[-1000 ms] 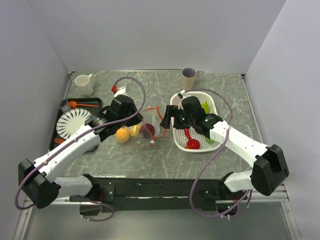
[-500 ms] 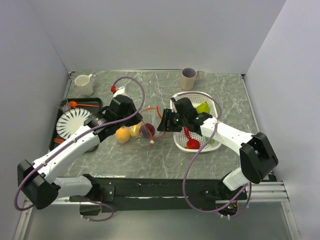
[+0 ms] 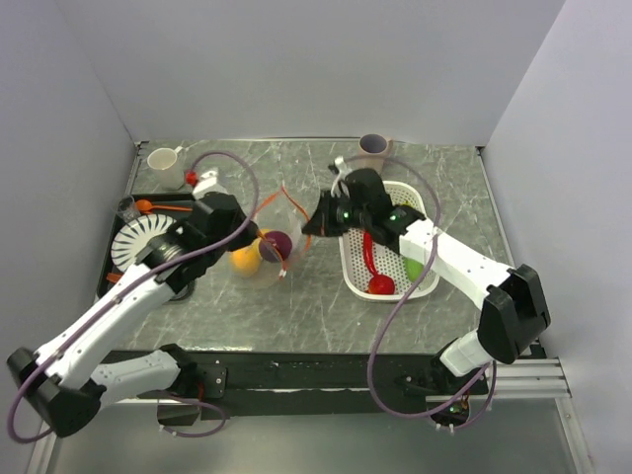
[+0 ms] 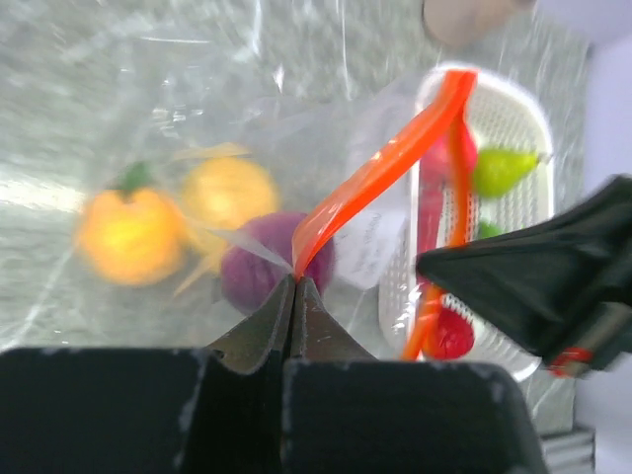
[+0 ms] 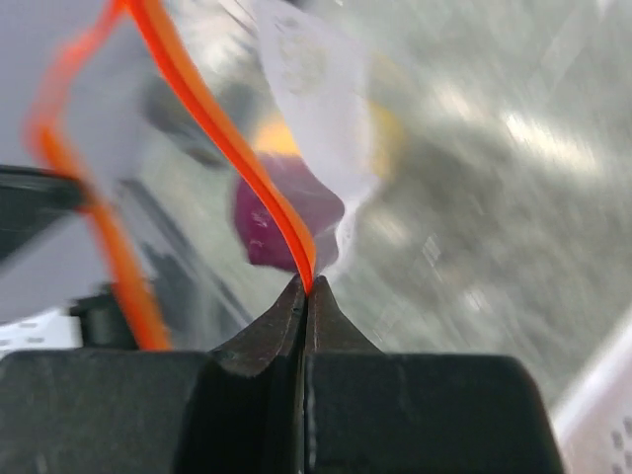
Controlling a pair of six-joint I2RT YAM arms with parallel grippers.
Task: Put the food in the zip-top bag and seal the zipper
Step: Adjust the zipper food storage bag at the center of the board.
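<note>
food (image 3: 278, 243) is partly bagged, i judge: three pieces sit in the zip-top bag (image 3: 267, 222) at centre frame, others lie in the basket (image 3: 347, 267) to its right, and my left gripper (image 4: 294, 282) and right gripper (image 5: 306, 286) both pinch the unsealed zipper (image 4: 380, 173).

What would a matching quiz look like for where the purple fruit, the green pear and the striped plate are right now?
Things:
1. purple fruit
2. green pear
3. striped plate

Places:
A. in the white basket
B. on the black tray
C. inside the clear bag

Pairs: 1-C, 2-A, 3-B
</note>
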